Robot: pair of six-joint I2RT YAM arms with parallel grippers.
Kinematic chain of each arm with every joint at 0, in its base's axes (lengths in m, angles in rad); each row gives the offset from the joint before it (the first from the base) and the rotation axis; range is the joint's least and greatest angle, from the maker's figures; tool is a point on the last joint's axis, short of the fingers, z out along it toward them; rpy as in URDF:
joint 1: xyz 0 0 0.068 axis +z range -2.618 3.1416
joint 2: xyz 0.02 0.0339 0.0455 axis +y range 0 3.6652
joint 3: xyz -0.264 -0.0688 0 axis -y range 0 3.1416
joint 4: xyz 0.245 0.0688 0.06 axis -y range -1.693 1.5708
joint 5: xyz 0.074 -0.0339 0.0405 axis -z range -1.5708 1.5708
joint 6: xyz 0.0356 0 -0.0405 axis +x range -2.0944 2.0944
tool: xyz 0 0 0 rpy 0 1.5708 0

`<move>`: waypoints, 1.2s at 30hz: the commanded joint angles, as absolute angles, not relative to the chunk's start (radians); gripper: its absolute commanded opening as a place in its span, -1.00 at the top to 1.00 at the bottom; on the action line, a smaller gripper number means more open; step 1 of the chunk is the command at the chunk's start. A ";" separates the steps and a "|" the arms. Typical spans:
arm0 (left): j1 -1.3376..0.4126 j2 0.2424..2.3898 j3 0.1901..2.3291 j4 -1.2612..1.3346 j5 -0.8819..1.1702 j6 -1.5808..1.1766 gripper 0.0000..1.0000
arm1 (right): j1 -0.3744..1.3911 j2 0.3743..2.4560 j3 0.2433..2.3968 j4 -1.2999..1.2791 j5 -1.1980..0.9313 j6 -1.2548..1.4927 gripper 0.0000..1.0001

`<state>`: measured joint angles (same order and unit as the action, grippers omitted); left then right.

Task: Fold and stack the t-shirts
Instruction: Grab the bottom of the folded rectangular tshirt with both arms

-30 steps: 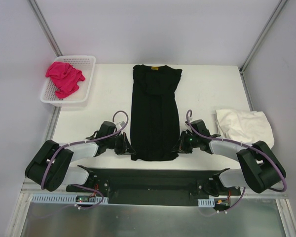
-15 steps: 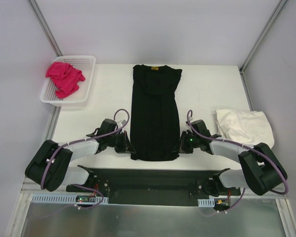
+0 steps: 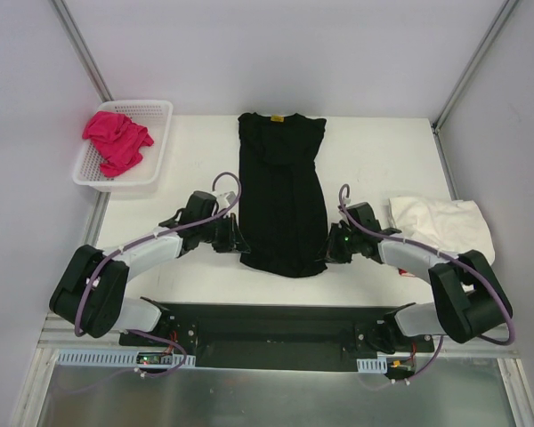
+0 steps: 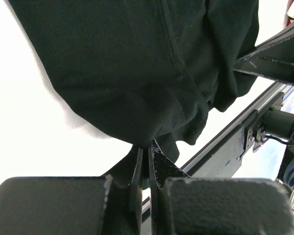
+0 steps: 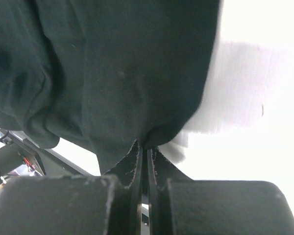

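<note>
Long black t-shirt (image 3: 281,191), folded narrow, near hem corners pinched in left end effector (image 3: 239,244) and right end effector (image 3: 328,253).

the white table (image 3: 196,169) carries three things. a black t-shirt (image 3: 283,191) lies lengthwise down its middle, collar at the far edge, folded narrow. a white mesh basket (image 3: 116,182) sits at the far left corner, partly over the table's left edge. a cream-white t-shirt (image 3: 440,229) lies folded by the right edge, well apart from the black one.
</note>
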<state>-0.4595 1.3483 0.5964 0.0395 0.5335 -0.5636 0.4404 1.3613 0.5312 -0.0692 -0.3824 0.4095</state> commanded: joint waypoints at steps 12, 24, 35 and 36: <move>-0.466 1.322 0.791 -0.058 0.457 -0.485 1.00 | 0.368 1.425 0.790 -0.164 -0.371 0.301 0.99; -0.394 1.376 0.934 -0.084 0.407 -0.446 1.00 | 0.322 1.473 0.952 -0.161 -0.342 0.310 0.99; -0.321 1.499 1.048 -0.075 0.434 -0.437 1.00 | 0.275 1.620 1.140 -0.134 -0.354 0.330 0.99; -0.311 1.508 1.058 -0.075 0.434 -0.437 1.00 | 0.275 1.643 1.150 -0.127 -0.356 0.336 0.99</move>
<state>-0.3443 1.4815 0.9894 -0.0887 0.4355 -0.4591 0.2901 1.6024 1.0821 -0.1604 -0.3553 0.3237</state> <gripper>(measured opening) 0.011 0.023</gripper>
